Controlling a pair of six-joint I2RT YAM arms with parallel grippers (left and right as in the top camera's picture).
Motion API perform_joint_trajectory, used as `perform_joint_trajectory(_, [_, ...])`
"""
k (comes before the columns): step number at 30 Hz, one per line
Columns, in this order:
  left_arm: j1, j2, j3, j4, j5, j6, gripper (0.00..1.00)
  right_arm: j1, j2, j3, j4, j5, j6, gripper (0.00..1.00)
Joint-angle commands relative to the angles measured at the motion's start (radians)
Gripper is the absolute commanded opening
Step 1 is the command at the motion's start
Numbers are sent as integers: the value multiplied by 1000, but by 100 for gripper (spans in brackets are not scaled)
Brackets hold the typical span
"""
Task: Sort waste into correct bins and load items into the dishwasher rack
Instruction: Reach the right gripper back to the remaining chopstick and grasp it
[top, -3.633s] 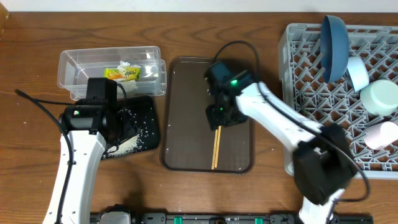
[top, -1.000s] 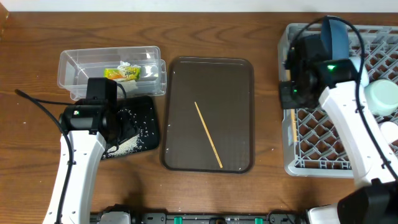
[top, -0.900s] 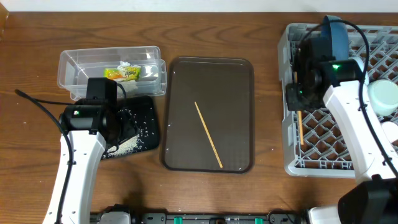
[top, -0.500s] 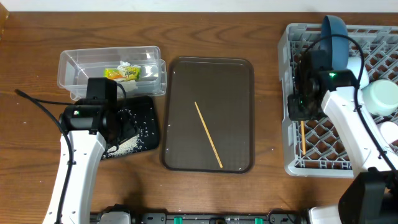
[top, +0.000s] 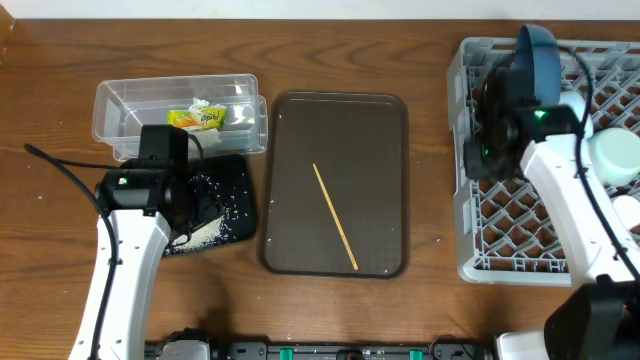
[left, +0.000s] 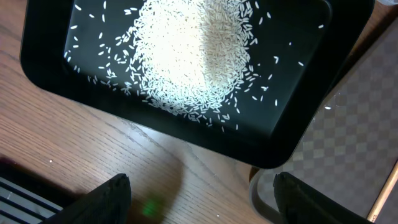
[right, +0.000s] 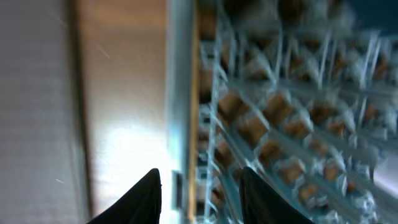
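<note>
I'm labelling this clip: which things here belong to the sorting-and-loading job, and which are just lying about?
Job: clear tub, snack wrapper, black tray, rice, chopstick, dishwasher rack, dark blue bowl, mint-green bowl, pink cup.
Lying about: brown serving tray, table.

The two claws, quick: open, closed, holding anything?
Left gripper: open, holding nothing.
Right gripper: open, holding nothing; a chopstick lies loose in the rack beneath it.

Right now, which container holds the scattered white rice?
The shallow black rectangular tray; the clear plastic tub holds a yellow wrapper, the brown serving tray one wooden chopstick.
</note>
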Motion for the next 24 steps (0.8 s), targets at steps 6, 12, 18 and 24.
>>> perform_joint_trajectory(6, [5,-2,7,-3,-19,-16,76,158,-29,60,113,-298,1,39])
perform_joint_trajectory(12, [5,-2,7,-3,-19,-16,76,334,49,18,174,-293,1,45])
perform_joint_trajectory(18, [5,-2,7,-3,-19,-16,76,471,192,15,203,-293,1,47])
perform_joint_trajectory(24, [5,-2,7,-3,-19,-16,76,578,343,15,210,-288,14,48])
